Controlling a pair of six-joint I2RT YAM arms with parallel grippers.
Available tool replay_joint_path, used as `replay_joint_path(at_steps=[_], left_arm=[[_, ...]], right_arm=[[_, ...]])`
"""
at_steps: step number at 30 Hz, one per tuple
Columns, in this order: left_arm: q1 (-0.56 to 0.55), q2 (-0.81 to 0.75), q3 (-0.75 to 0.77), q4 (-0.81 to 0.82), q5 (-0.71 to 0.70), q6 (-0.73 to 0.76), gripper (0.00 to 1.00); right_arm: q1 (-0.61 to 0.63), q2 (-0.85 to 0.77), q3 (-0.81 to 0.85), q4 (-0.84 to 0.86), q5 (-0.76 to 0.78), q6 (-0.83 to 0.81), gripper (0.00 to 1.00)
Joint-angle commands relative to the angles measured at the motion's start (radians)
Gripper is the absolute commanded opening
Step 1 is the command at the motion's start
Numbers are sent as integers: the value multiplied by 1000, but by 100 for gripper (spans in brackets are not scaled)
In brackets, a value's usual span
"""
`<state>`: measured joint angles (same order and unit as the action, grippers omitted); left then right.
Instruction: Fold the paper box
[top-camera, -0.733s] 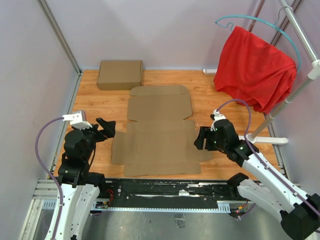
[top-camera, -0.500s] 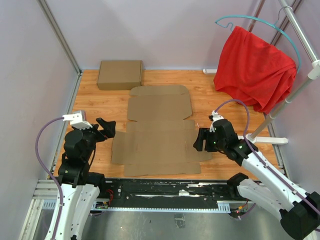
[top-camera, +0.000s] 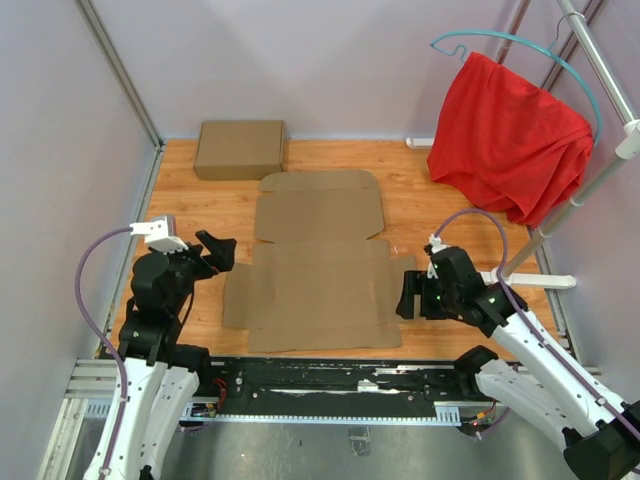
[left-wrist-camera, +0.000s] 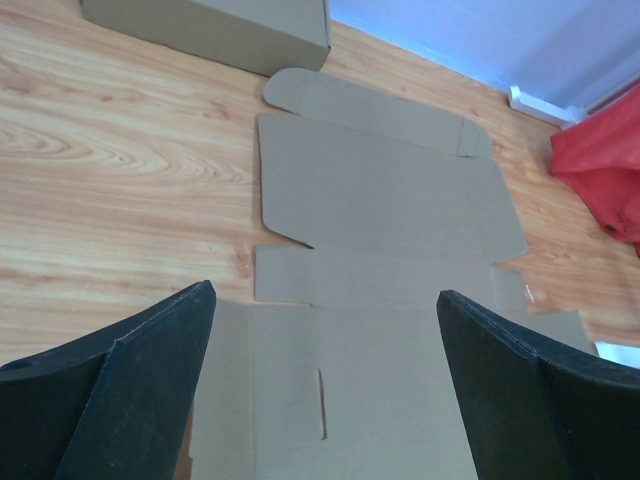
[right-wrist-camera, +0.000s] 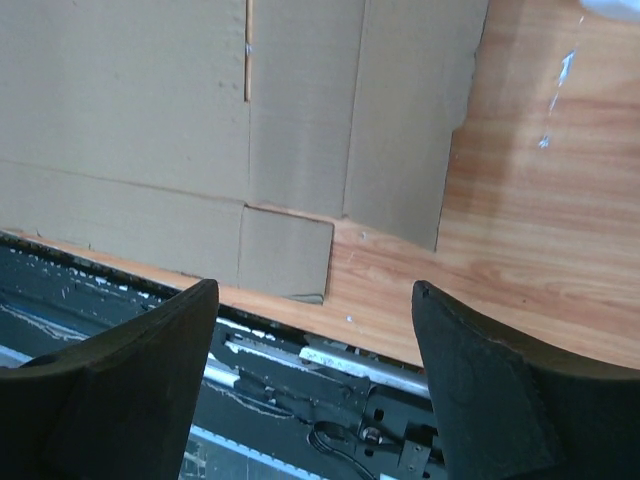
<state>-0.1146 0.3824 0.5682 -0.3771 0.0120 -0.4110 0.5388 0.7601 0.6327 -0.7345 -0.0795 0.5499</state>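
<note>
The paper box (top-camera: 315, 265) lies unfolded as a flat brown cardboard sheet in the middle of the wooden table, its flaps spread out. My left gripper (top-camera: 216, 252) hovers open just off the sheet's left edge. In the left wrist view the paper box (left-wrist-camera: 380, 200) fills the middle, and the left gripper (left-wrist-camera: 325, 295) has nothing between its fingers. My right gripper (top-camera: 408, 290) is open at the sheet's right edge, above the near right flaps. In the right wrist view the right gripper (right-wrist-camera: 315, 285) is empty over the table's front edge, with the paper box (right-wrist-camera: 150, 100) beyond it.
A formed flat brown box (top-camera: 240, 148) sits at the far left corner, also in the left wrist view (left-wrist-camera: 215, 25). A red cloth (top-camera: 510, 135) hangs on a hanger from a rack at the right; the rack's white foot (top-camera: 535, 281) lies beside the right arm. A black rail (top-camera: 330, 375) runs along the near edge.
My right gripper has moved slightly toward the near edge of the table, beside the sheet's right flaps. The left gripper has edged a little to the right. The sheet has not moved.
</note>
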Motion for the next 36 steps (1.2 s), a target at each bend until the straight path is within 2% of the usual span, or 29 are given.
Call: replay_joint_path(at_steps=[1, 4, 8, 13, 19, 26, 29, 32, 36], left_arm=[[-7, 86, 17, 73, 100, -54, 99], [-7, 118, -5, 135, 186, -110, 99], [-7, 137, -47, 205, 190, -179, 99], [-7, 196, -62, 192, 132, -189, 99], [-6, 305, -104, 222, 161, -210, 99], [-7, 399, -195, 352, 222, -245, 99], [-21, 461, -210, 377, 237, -234, 99], [-77, 491, -201, 362, 175, -214, 99], [-187, 510, -176, 340, 59, -207, 99]], right_arm=[[-2, -42, -23, -74, -55, 61, 79], [1, -68, -64, -40, -71, 88, 81], [1, -55, -62, -26, -7, 101, 81], [1, -9, 12, 23, 84, 97, 80], [1, 142, 136, 10, 161, 100, 80], [1, 216, 106, 46, 139, 128, 80], [2, 211, 63, 74, 31, 119, 79], [24, 203, 16, 71, -61, 102, 78], [101, 181, -38, 44, -62, 133, 78]])
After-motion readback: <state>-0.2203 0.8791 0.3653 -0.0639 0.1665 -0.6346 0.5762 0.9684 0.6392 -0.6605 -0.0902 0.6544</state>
